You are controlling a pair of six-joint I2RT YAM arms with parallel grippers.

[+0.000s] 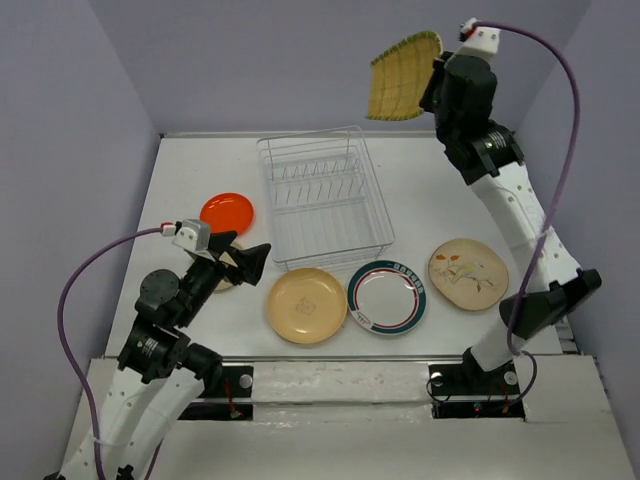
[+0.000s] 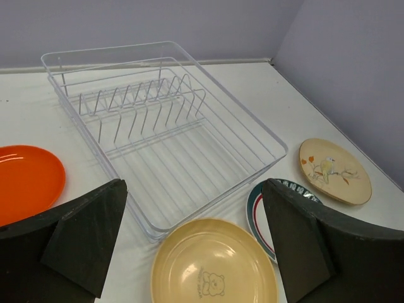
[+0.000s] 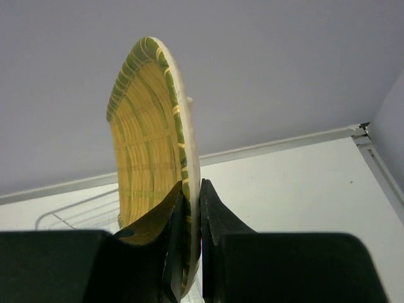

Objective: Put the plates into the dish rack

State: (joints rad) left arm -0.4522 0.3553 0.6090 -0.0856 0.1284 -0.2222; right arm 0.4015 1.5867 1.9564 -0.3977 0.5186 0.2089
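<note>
The white wire dish rack [image 1: 322, 198] stands empty mid-table; it also shows in the left wrist view [image 2: 158, 120]. My right gripper [image 1: 432, 85] is shut on the ribbed yellow-green rectangular plate [image 1: 402, 75], held on edge high above the rack's far right; the fingers pinch its rim [image 3: 189, 208]. My left gripper [image 1: 240, 262] is open and empty, hovering left of the rack's near corner. On the table lie the orange plate [image 1: 227, 212], tan-yellow plate [image 1: 306, 304], teal-rimmed white plate [image 1: 387, 296] and floral plate [image 1: 468, 273]. The small beige plate [image 1: 222, 283] is mostly hidden under the left gripper.
The table has purple walls on the left, back and right. The row of upright prongs [image 2: 142, 104] runs along the rack's far half. The tan-yellow plate [image 2: 213, 264] lies in front of the rack, to the right of the left gripper's open fingers.
</note>
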